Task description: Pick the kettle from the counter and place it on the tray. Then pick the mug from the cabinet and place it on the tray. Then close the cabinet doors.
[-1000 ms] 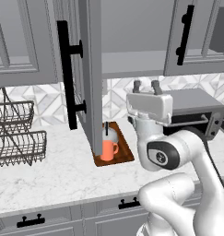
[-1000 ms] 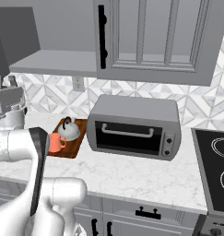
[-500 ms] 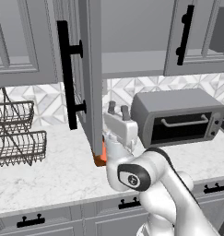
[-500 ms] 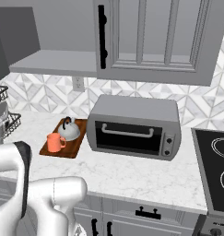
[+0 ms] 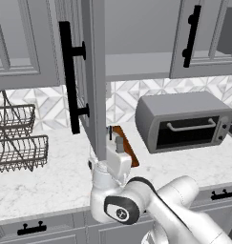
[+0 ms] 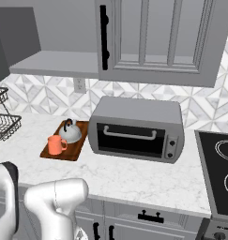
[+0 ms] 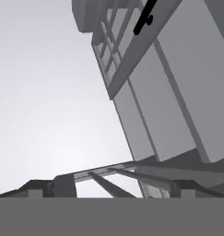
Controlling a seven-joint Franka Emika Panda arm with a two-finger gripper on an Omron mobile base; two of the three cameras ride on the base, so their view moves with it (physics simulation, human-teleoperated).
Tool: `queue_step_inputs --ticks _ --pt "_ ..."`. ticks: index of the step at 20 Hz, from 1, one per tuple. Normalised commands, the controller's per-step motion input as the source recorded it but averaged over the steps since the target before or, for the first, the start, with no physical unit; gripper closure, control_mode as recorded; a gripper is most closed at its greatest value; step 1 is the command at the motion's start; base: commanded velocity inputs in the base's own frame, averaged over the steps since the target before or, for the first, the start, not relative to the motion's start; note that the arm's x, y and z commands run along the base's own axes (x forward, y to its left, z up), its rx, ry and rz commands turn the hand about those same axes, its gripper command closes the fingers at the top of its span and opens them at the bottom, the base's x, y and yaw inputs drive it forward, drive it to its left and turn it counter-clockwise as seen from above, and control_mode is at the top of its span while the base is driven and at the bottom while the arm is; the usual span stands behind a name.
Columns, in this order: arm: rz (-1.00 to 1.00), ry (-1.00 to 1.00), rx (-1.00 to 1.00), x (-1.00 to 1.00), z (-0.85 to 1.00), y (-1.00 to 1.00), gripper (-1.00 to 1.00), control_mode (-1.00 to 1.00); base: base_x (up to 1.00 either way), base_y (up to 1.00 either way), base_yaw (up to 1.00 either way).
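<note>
Cabinet doors (image 5: 91, 81) are what remains: at the left the dish rack (image 5: 15, 138) stands on the bench (image 5: 50, 178), and the arm has swung down from the tray side to the open door's lower edge, its gripper (image 5: 113, 141) released and empty. Further right, the mug (image 6: 55, 145) and kettle (image 6: 70, 131) already sit together on the tray (image 6: 64, 149), so only closing is left. Beyond them the toaster oven (image 6: 138, 127) crowds the tray, but it lies clear of the door's swing, I judge.

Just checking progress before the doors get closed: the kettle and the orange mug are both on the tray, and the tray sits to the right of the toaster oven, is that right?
Not quite. In the right base view the tray lies to the left of the toaster oven, not its right. The kettle and mug are both on it, as you said.
</note>
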Motion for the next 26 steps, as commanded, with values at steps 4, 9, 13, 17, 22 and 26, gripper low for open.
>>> queue_step_inputs --ticks 4,9,13,17,22,26 --pt "0.09 0.07 0.03 -0.07 -0.14 0.49 -1.0 -1.0 0.0 0.0 0.0" --pt "0.08 0.12 0.0 0.0 -0.05 0.55 -1.0 -1.0 0.0 0.0 0.0" --pt "0.18 0.05 0.01 0.0 -0.44 0.3 -1.0 -1.0 0.0 0.0 0.0" --pt "0.23 0.0 0.03 0.0 -0.53 0.17 -1.0 -1.0 0.0 0.0 0.0" --pt "0.08 0.09 0.0 0.03 -0.07 0.54 -1.0 -1.0 0.0 0.0 0.0" --pt "0.0 0.15 0.0 0.08 0.08 0.78 -1.0 -1.0 0.0 0.0 0.0"
